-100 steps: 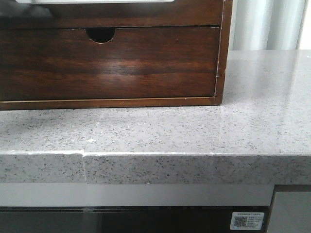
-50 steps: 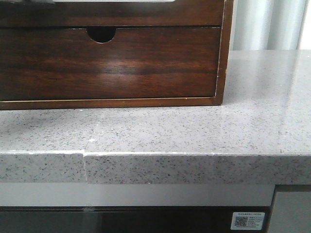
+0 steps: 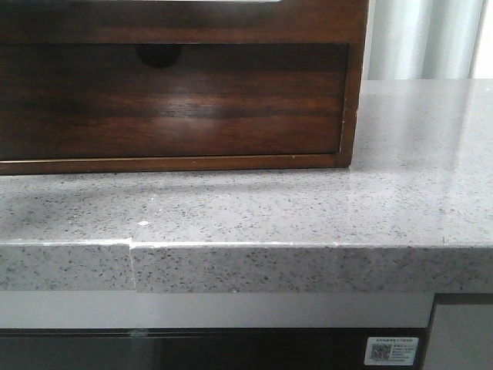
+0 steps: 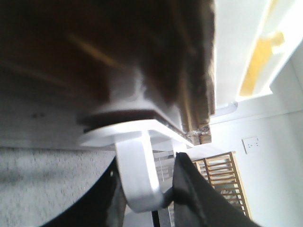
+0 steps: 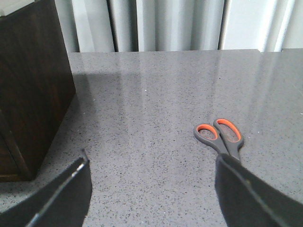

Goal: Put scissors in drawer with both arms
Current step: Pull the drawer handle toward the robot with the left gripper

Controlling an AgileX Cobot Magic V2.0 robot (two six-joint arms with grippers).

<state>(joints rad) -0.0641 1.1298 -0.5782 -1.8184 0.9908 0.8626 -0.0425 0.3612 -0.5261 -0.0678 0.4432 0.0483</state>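
Note:
The drawer (image 3: 192, 21) is the dark glossy wood front at the top of the front view, jutting forward over the lower drawer. In the left wrist view a white hooked handle (image 4: 139, 172) hangs from the drawer (image 4: 94, 47). My left gripper (image 4: 149, 163) is shut on this handle, one black finger on each side. The scissors (image 5: 221, 137), grey with orange-lined handle loops, lie flat on the counter with the blades hidden behind my right finger (image 5: 246, 194). My right gripper (image 5: 151, 184) hovers open just short of them with nothing between its fingers. Neither gripper shows in the front view.
A lower drawer with a half-round finger notch (image 3: 159, 55) sits shadowed under the pulled front. The wooden cabinet (image 5: 33, 80) stands on the speckled grey counter (image 3: 323, 216); its corner is near my right gripper. Grey curtains (image 5: 165, 23) hang behind the counter.
In the front view the upper drawer front has come forward and now reaches lower, casting shadow over the lower drawer's notch.

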